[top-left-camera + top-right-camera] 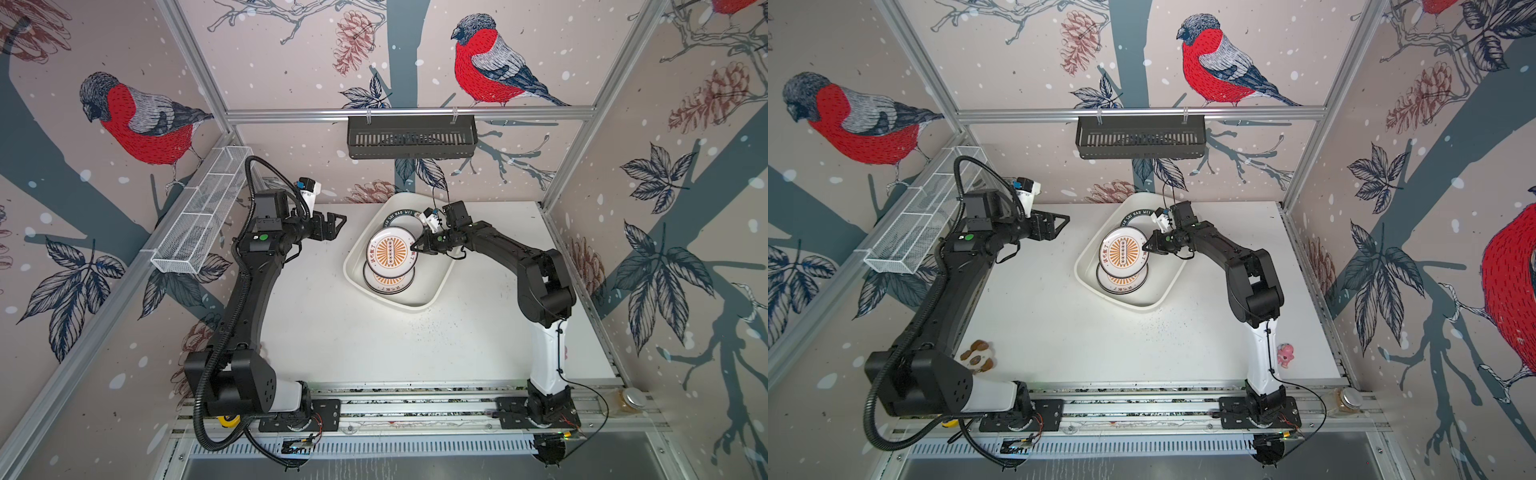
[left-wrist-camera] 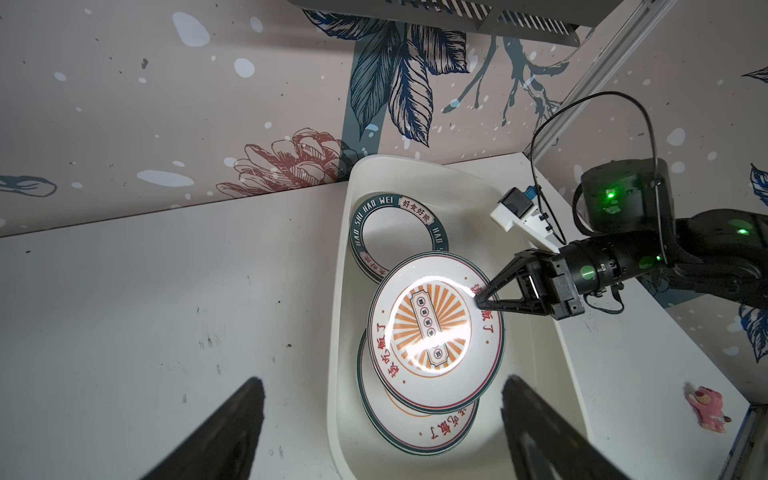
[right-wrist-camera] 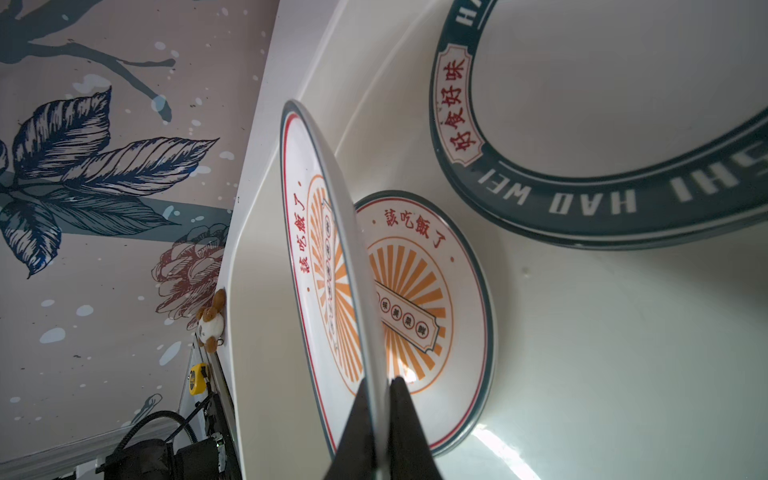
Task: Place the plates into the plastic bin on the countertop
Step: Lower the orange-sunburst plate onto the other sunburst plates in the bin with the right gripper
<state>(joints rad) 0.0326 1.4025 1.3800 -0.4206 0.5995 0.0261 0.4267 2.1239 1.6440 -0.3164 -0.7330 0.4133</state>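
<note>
The white plastic bin (image 1: 415, 306) (image 1: 1142, 306) sits at the back of the countertop (image 1: 332, 332). My right gripper (image 1: 414, 247) (image 1: 1145, 248) (image 2: 478, 301) (image 3: 380, 382) is shut on the rim of a sunburst plate (image 1: 392, 249) (image 1: 1123, 251) (image 2: 432, 328) (image 3: 307, 232), held tilted over the bin. Under it another sunburst plate (image 1: 388, 284) (image 2: 424, 432) (image 3: 419, 291) lies flat in the bin. A green-banded plate (image 1: 395, 218) (image 2: 365, 216) (image 3: 582, 216) lies at the bin's far end. My left gripper (image 1: 343, 222) (image 1: 1066, 222) (image 2: 382, 379) hangs open and empty left of the bin.
A black slatted basket (image 1: 411, 137) hangs on the back rail and a white wire-mesh basket (image 1: 203, 212) on the left wall. A brown plush toy (image 1: 978, 356) lies by the left arm's base, and a pink toy (image 1: 1285, 354) by the right arm's. A jar (image 1: 1347, 401) stands at the front right corner.
</note>
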